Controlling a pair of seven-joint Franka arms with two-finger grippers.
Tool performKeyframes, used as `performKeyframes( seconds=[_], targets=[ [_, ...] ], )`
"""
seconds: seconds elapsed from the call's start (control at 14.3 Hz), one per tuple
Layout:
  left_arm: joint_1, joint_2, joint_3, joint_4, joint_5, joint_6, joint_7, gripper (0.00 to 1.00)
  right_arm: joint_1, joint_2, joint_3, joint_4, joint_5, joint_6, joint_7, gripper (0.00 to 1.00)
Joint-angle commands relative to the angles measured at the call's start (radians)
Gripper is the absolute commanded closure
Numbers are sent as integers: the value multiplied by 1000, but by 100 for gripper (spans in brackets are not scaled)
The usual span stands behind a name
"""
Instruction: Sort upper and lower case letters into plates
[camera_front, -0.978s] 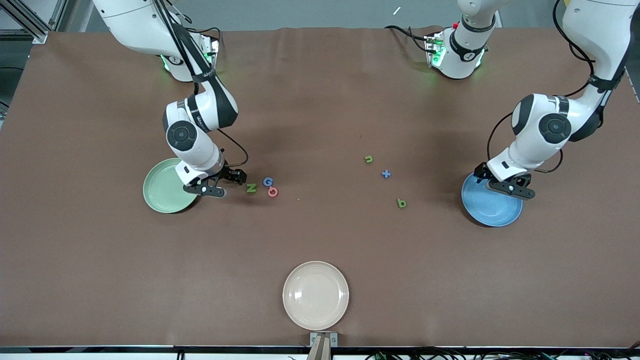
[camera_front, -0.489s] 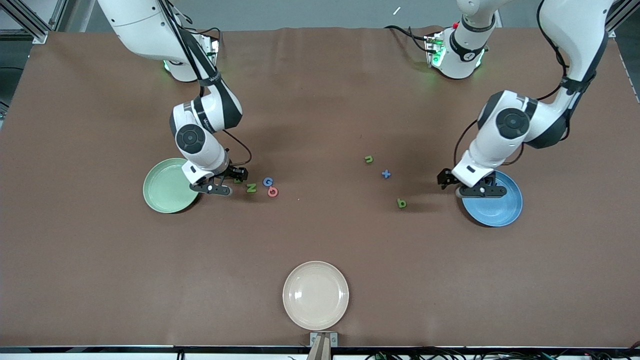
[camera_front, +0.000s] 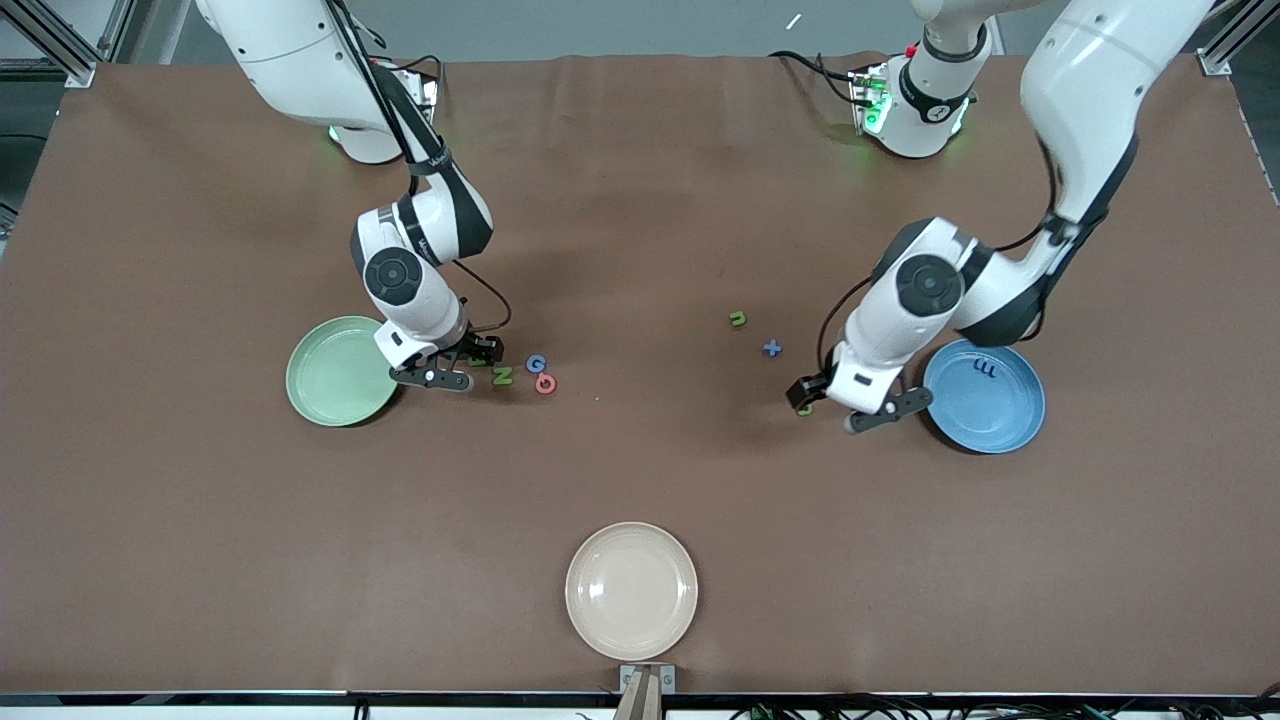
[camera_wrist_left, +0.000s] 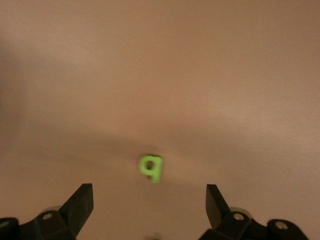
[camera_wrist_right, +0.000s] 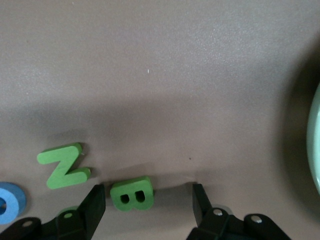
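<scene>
- Brown table covering (camera_front: 640, 470): one flat surface, both arm bases along its edge farthest from the front camera.
- Mint green plate (camera_front: 335, 375): toward the right arm's end of the table; nothing seen in it.
- Bright blue plate (camera_front: 990, 400): toward the left arm's end; holds one dark blue letter (camera_front: 985, 369), lying in the part farther from the front camera.
- Cream-beige plate (camera_front: 631, 590): nearest the front camera, midway along the table.
- Right gripper (camera_front: 462, 365): low over the table just beside the mint green plate, fingers spread apart with a green B (camera_wrist_right: 131, 193) between them, lying nearer one finger, not clamped.
- Green N (camera_front: 502, 376): just beside the B, flat on the table.
- Blue G (camera_front: 536, 363) and red ring-shaped letter (camera_front: 545, 383): next to the N, toward the table's middle; the red one is nearer the front camera.
- Left gripper (camera_front: 838, 405): well above the table beside the blue plate, fingers wide apart, holding nothing.
- Green lowercase b (camera_wrist_left: 151, 167): on the table under the left gripper, in line with the gap between its fingers; mostly hidden in the front view.
- Green lowercase n (camera_front: 738, 319) and blue plus sign (camera_front: 772, 348): near the table's middle, apart from each other.
</scene>
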Motion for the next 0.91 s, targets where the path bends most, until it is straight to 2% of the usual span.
performKeyframes(
  seconds=[0.0, 0.07, 0.21, 0.35, 0.56, 0.84],
  targets=[
    [-76, 77, 57, 69, 19, -21, -37, 1, 16, 2, -7, -14, 5, 21, 22, 33],
    [-110, 77, 92, 69, 19, -21, -37, 1, 16, 2, -7, -14, 5, 21, 23, 42],
    [-165, 83, 146, 78, 19, -18, -39, 2, 16, 2, -7, -13, 5, 20, 42, 67],
    [-175, 112, 157, 98, 19, -14, -39, 5, 15, 0, -7, -13, 7, 14, 54, 95],
    [-175, 119, 158, 98, 19, -11, -39, 14, 0, -23, -8, -5, 7, -15, 40, 100],
    [-173, 135, 158, 98, 71, -11, -40, 23, -88, -124, -11, 64, 5, -239, -58, 100]
  ],
)
